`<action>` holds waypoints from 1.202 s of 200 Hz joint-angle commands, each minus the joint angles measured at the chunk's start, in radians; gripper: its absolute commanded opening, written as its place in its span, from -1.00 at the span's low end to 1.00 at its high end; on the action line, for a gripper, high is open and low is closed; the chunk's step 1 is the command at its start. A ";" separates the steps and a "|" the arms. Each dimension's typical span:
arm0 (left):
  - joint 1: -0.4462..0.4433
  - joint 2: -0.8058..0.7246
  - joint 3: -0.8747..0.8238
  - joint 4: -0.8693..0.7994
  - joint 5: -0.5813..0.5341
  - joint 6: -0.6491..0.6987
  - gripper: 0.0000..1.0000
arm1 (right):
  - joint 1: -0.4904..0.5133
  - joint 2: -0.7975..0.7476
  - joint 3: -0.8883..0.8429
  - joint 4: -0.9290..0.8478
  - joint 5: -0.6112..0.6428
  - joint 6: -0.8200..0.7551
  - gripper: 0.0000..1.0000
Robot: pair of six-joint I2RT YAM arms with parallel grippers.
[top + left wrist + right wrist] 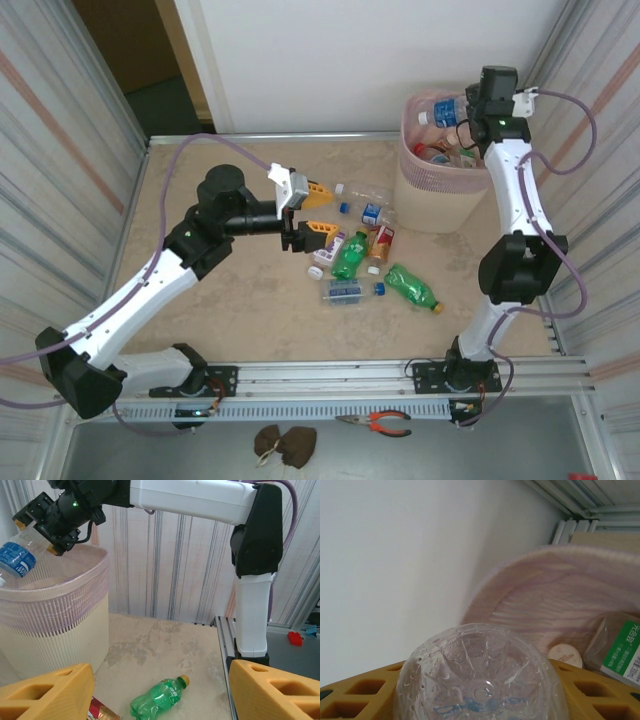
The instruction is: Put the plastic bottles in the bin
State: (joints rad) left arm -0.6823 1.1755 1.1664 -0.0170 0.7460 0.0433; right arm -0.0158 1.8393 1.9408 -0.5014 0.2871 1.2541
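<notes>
right end effector [472,115] clamped on a clear blue-label bottle [447,112] over the far-right bin [440,200]; left end effector [320,209], fingers apart, just left of loose bottles [350,255] on the tabletop [230,300]

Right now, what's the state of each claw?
Left claw: open, empty.
Right claw: closed on a clear blue-labelled bottle, over the bin.

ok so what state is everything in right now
right gripper, shut on the clear bottle
clear bottle, held tilted above the bin
left gripper, open and empty, above the table
bin, upright, bag-lined, bottles inside
green bottle, lying on its side on the table
</notes>
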 commanded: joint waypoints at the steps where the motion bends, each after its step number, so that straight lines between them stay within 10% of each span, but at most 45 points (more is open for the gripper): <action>1: 0.004 -0.002 -0.012 0.031 -0.001 -0.017 0.43 | 0.020 0.047 0.049 -0.079 0.102 0.081 0.01; 123: 0.006 -0.066 -0.067 0.055 -0.048 -0.056 0.42 | 0.050 0.269 0.259 -0.296 0.164 0.056 0.63; 240: 0.005 -0.078 -0.055 -0.017 -0.102 -0.012 0.44 | -0.043 0.071 0.262 -0.378 0.128 -0.123 0.82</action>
State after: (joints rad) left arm -0.6819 1.1198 1.1080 -0.0227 0.6659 0.0086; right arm -0.0383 2.0102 2.1834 -0.8406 0.4187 1.2098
